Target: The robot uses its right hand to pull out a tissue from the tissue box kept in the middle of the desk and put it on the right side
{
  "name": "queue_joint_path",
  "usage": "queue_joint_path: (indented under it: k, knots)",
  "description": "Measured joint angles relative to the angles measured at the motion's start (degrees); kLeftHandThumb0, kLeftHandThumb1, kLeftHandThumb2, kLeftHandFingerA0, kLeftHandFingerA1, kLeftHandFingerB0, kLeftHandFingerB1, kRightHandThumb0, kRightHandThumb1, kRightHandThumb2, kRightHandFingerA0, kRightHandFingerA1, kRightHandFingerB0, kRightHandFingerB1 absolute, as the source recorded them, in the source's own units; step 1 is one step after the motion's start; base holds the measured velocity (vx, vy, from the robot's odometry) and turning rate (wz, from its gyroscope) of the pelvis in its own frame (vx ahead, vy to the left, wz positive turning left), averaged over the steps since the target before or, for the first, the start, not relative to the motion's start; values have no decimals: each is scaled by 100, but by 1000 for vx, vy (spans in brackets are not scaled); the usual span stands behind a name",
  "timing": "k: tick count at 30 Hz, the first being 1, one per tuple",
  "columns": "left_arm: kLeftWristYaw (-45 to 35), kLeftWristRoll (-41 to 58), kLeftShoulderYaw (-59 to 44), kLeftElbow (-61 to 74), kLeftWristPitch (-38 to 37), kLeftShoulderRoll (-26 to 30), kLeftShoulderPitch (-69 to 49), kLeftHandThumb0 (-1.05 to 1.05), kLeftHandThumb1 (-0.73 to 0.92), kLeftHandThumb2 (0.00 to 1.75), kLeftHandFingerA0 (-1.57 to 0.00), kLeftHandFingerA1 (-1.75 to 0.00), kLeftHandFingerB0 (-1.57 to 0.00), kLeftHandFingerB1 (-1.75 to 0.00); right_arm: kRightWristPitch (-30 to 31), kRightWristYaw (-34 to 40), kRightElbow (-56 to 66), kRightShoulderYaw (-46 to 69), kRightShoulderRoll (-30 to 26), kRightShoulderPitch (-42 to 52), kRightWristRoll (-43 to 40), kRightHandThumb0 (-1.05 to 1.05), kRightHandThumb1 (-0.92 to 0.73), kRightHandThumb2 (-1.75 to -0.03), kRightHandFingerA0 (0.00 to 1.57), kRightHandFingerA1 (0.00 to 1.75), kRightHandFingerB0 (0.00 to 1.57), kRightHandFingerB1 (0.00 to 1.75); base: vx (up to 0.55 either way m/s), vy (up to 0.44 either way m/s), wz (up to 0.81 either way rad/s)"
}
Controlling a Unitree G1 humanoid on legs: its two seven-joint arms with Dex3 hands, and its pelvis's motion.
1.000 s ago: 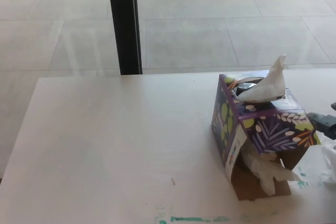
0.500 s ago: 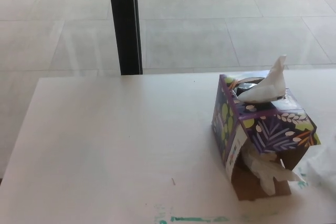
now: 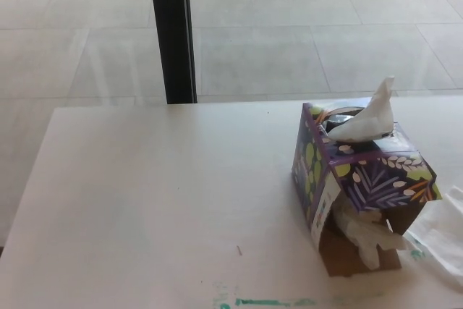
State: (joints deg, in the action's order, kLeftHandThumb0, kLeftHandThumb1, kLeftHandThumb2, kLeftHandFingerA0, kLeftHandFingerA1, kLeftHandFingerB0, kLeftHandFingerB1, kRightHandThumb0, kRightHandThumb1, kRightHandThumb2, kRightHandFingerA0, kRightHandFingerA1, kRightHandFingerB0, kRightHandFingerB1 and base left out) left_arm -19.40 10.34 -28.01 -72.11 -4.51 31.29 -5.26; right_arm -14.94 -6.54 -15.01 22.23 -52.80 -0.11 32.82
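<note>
You have neither hand in the head view, so you cannot tell how their fingers stand. The pulled tissue (image 3: 440, 240) lies flat on the desk (image 3: 145, 200) at the right edge, just beside the tissue box (image 3: 358, 171), where another tissue (image 3: 369, 115) stands up from the top slot

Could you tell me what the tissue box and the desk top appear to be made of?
The box looks like thin printed cardboard: a purple leaf pattern outside, plain brown inside where its front is torn open. The tissue standing out of its top looks like soft white paper, creased to a point. The desk seems a smooth, matt, pale laminate or painted board; which one cannot be told.
</note>
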Motion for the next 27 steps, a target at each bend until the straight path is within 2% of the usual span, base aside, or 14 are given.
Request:
queue_joint_path:
  k: [2,3,4,5,8,9,10,12,14,17,19,21,22,27]
  knots:
    - [1,-1,0,-1,0,0,-6,-58,85,65,-55,-62,-52,-46,20,100,-344,275,190,120,-107,-96,-86,-61,6,110,0,84,0,0,0]
    - [1,-1,0,-1,0,0,-7,-58,84,65,-55,-62,-52,-46,23,128,-487,368,260,158,-149,-42,-34,-102,18,69,6,60,0,0,0]
    - [0,-1,1,-1,0,0,-6,-57,85,65,-56,-62,-52,-46,23,173,-728,506,378,207,-218,-96,-81,-56,2,136,0,101,0,0,0]
    - [0,-1,1,-1,0,0,-3,-56,85,65,-55,-64,-52,-48,23,193,-855,570,441,219,-252,-94,-62,-108,21,87,7,75,0,0,0]
    - [0,0,1,0,1,0,13,-56,85,65,-56,-65,-53,-48,24,318,-1422,845,742,249,-412,-92,-85,-60,14,123,0,92,0,0,0]
    - [0,-1,1,-1,1,-1,16,-57,86,65,-56,-63,-51,-46,33,376,-1687,976,886,249,-484,-92,-65,-111,28,85,14,73,0,0,0]
    - [0,0,1,0,1,0,20,-57,87,65,-56,-62,-51,-45,46,421,-1847,1061,980,246,-535,-86,-84,-61,29,117,9,86,0,0,0]
    - [1,-1,1,0,1,0,21,-57,86,65,-54,-62,-53,-47,90,511,-2171,1257,1176,237,-645,-90,-60,-110,48,101,21,76,0,0,0]
    - [1,-4,7,-1,1,0,16,-57,86,65,-56,-64,-56,-48,161,623,-2530,1498,1428,229,-787,-97,-76,-61,44,134,19,96,0,0,0]
    - [6,-9,24,-4,3,-1,8,-55,86,65,-56,-62,-52,-48,267,708,-2981,1811,1721,220,-997,-90,-58,-109,48,98,20,77,0,0,0]
    - [12,-10,26,-15,7,-1,3,-54,86,65,-55,-62,-52,-49,322,709,-3188,2014,1899,209,-1147,-91,-76,-65,40,118,17,90,0,0,0]
    - [20,-9,26,-28,8,-1,2,-54,86,65,-56,-62,-54,-48,378,709,-3318,2170,2051,208,-1278,-84,-60,-112,70,103,32,79,0,0,0]
    - [25,-9,26,-33,8,-1,2,-55,86,65,-53,-62,-50,-48,410,708,-3394,2256,2137,205,-1349,-81,-74,-69,91,104,34,93,0,0,0]
    - [71,-10,25,-75,10,-1,6,-56,84,64,-57,-63,-56,-48,546,676,-3679,2620,2605,149,-1709,-77,-72,-71,104,89,68,78,0,0,0]
